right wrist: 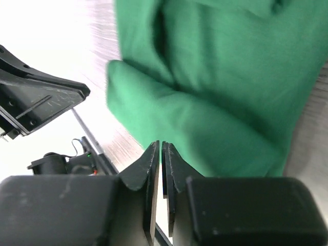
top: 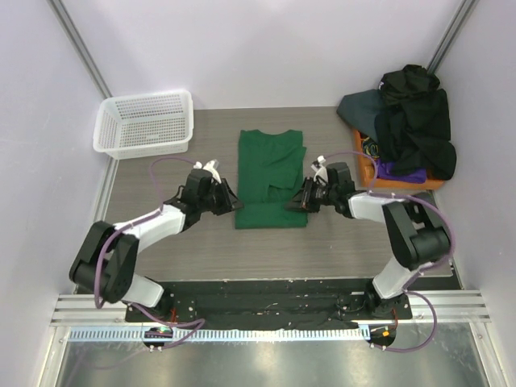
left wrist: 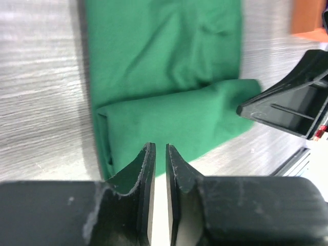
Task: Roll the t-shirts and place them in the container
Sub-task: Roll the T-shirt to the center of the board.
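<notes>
My left gripper (left wrist: 160,148) and right gripper (right wrist: 160,146), hard black jaws pressed nearly together and empty, flank the soft green t-shirt (top: 272,173), a flat strip on the wood-grain table (top: 161,242), near end folded plump

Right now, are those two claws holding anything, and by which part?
Nothing. Both the left claw and right claw are shut and empty, beside the rolled near end of the green t-shirt.
</notes>
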Tool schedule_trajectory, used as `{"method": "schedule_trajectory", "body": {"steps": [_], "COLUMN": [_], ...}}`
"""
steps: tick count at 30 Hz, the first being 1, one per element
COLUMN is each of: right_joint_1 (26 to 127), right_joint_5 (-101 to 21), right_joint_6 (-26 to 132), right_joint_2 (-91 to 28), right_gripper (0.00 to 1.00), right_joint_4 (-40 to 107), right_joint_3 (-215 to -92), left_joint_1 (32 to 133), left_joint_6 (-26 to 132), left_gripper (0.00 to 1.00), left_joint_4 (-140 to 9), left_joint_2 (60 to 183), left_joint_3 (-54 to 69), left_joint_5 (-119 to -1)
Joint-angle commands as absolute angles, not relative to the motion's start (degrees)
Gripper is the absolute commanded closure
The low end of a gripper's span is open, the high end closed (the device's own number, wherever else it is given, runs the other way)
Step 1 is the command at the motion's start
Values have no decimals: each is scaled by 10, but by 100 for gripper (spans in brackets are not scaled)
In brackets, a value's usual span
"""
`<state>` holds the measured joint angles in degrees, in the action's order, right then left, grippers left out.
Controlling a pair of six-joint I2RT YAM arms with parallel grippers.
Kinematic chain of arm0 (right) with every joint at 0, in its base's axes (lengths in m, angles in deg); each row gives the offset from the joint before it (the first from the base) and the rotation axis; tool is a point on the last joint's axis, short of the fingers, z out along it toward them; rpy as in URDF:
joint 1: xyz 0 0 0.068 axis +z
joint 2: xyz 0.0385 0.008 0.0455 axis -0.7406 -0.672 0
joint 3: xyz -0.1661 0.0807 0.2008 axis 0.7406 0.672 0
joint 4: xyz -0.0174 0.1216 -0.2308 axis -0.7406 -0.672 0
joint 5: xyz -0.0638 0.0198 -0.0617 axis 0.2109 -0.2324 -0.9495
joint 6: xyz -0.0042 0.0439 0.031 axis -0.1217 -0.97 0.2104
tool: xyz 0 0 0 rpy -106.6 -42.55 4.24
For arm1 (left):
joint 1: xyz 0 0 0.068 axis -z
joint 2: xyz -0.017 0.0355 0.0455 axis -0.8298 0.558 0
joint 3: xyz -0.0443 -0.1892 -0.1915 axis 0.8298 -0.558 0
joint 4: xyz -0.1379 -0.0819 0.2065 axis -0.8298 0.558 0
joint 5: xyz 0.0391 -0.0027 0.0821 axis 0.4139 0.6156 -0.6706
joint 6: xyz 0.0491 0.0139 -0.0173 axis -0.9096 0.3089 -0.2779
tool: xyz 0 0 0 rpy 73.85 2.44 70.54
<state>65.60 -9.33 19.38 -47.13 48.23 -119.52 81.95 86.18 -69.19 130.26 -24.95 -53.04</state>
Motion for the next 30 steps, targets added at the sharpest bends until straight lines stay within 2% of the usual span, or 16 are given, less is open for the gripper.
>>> {"method": "schedule_trajectory", "body": {"steps": [1,6,10,14,19,27,30], "right_joint_1": [654,654,654,661,708,699,688], "right_joint_5": [-158,-185,-180,-116,-119,-109,-102], "right_joint_6": [265,271,264,222,213,195,191], "right_joint_2": [-373,-292,-262,-298,-376,-443,-457], "right_gripper": [84,88,97,99,99,99,99], "right_joint_4": [381,353,377,444,459,487,497], "right_joint_3": [-1180,-1127,-1098,-1108,-1174,-1213,-1210], "left_joint_1": [822,822,822,831,873,892,892], "left_joint_6": [831,846,874,920,935,983,981], "left_gripper": [81,84,100,100,100,100,100], "left_joint_4": [-667,-689,-790,-848,-853,-921,-900], "left_joint_2": [1226,1196,1199,1275,1359,1471,1506], "left_joint_3": [-277,-324,-360,-314,-231,-170,-154], "left_joint_5": [-553,-523,-458,-401,-380,-350,-352]}}
